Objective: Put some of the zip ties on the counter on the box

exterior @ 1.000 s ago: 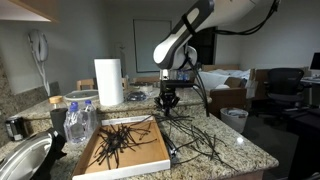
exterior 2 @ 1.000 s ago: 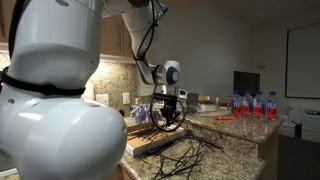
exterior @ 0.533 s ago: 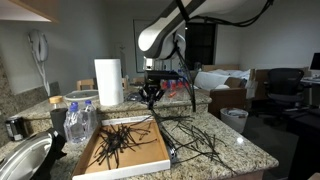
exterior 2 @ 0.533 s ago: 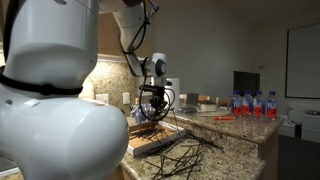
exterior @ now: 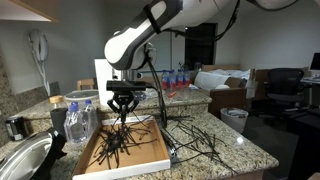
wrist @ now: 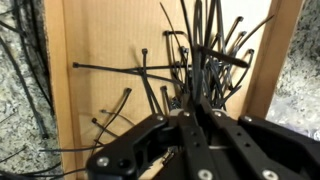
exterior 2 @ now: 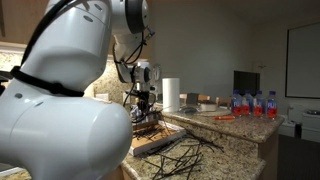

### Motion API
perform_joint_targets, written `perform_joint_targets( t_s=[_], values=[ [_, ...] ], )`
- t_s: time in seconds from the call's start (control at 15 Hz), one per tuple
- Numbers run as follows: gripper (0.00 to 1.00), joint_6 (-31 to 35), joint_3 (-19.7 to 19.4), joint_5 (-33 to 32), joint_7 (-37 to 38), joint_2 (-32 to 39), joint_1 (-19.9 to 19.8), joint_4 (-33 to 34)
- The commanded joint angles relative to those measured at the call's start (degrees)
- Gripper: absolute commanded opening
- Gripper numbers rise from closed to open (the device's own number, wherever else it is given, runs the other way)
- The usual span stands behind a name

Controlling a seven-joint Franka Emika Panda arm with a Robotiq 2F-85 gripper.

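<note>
- A paper towel roll [exterior: 108, 82] stands upright behind a clear bag of bottles [exterior: 80, 120].
- A metal bowl [exterior: 25, 160] sits at the frame's lower edge.
- A phone [exterior: 38, 48] hangs on the wall.
- An office chair [exterior: 285, 85] stands in the background.

Dim indoor light, perhaps slight blur

The arm [exterior: 165, 15] comes in from 2 o'clock in an exterior view, bends, and its wrist [exterior: 122, 72] drops straight down. The tool [exterior: 122, 103] points vertically downward. In an exterior view the white arm base fills the 9 o'clock side, with the tool [exterior 2: 143, 108] hanging just past it. In the wrist view the tool [wrist: 188, 108] enters from 6 o'clock, its dark fingers [wrist: 160, 130] drawn together near centre, pinching a bundle of zip ties [wrist: 205, 60].
</note>
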Motion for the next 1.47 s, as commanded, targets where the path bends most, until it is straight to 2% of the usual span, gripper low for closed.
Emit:
perform_joint_targets(
  t_s=[0.0,0.07,0.27,0.73,1.07,1.13,1.27,1.4],
  values=[
    [0.33,-2.5,-1.8,-1.6,7.2,5.3,2.1,7.3],
    [0.34,-2.6,-2.3,-1.6,8.4,5.9,2.4,8.2],
    [0.52,-1.7,-3.1,-1.0,10.4,5.2,2.5,7.6],
    [0.97,0.8,-2.5,4.7,10.2,-4.8,-0.8,-4.9],
    [1.0,7.1,-3.5,9.5,8.0,-12.7,-5.7,-18.5],
    [1.0,9.1,-4.4,8.5,7.6,-13.7,-6.9,-20.8],
    [1.0,9.2,-6.0,7.0,6.2,-13.6,-9.6,-22.7],
    [1.0,8.7,-7.3,8.5,1.1,-13.2,-12.5,-23.3]
  ],
)
